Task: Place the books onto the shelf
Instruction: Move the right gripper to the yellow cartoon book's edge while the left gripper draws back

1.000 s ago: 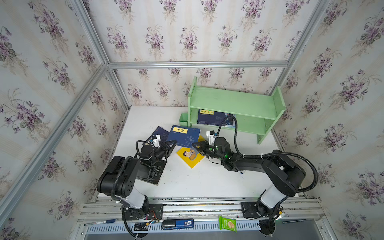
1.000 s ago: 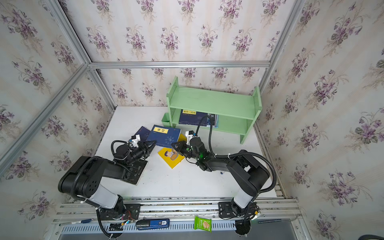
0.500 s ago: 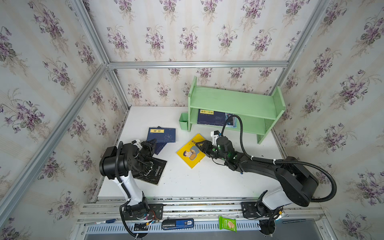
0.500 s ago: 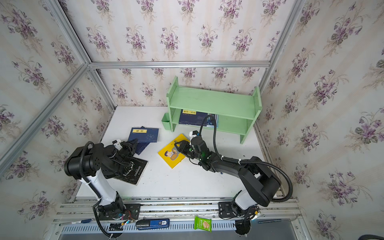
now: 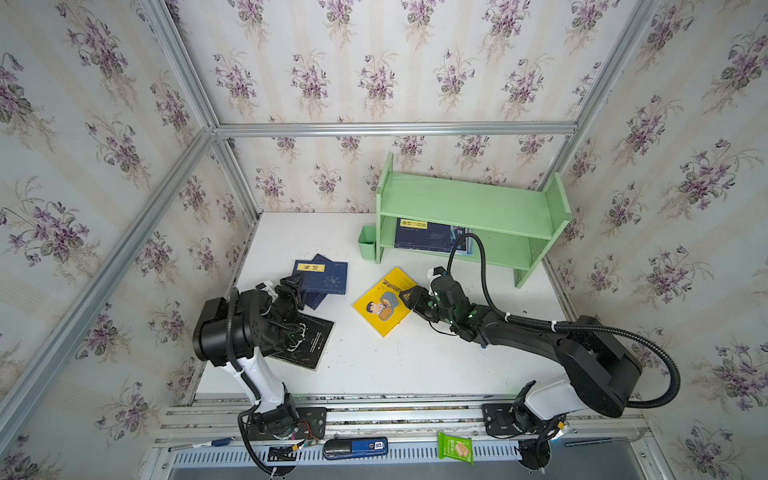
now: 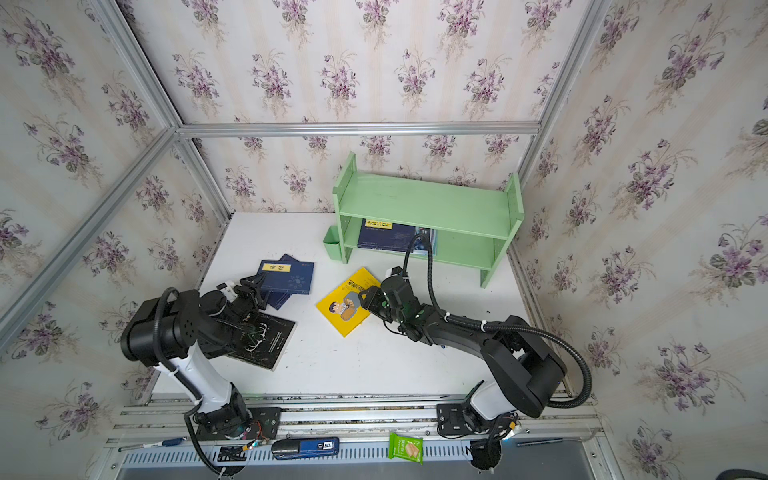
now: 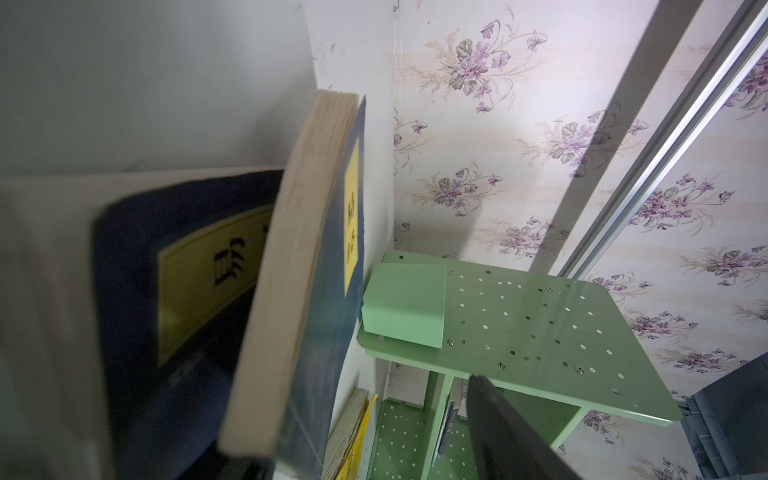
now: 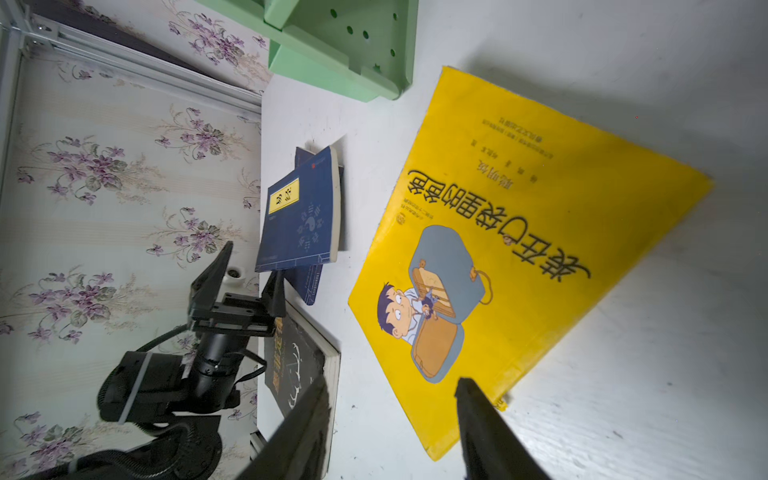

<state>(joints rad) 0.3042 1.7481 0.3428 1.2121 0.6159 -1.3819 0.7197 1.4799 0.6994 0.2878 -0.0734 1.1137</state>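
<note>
Right pincer [image 8: 390,380] apart over yellow book [image 8: 519,249] (title 装在口袋里的爸爸) | left pincer [image 8: 249,264] apart beside navy book [image 8: 301,224], yellow label [image 8: 284,200]

Yellow book [image 5: 382,303] lies flat before green shelf [image 5: 465,203].

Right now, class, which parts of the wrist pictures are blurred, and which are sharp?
Left wrist view: the near navy book with yellow label is blurred, the pale green shelf sharp. Right wrist view: the yellow cartoon book is crisp.
</note>
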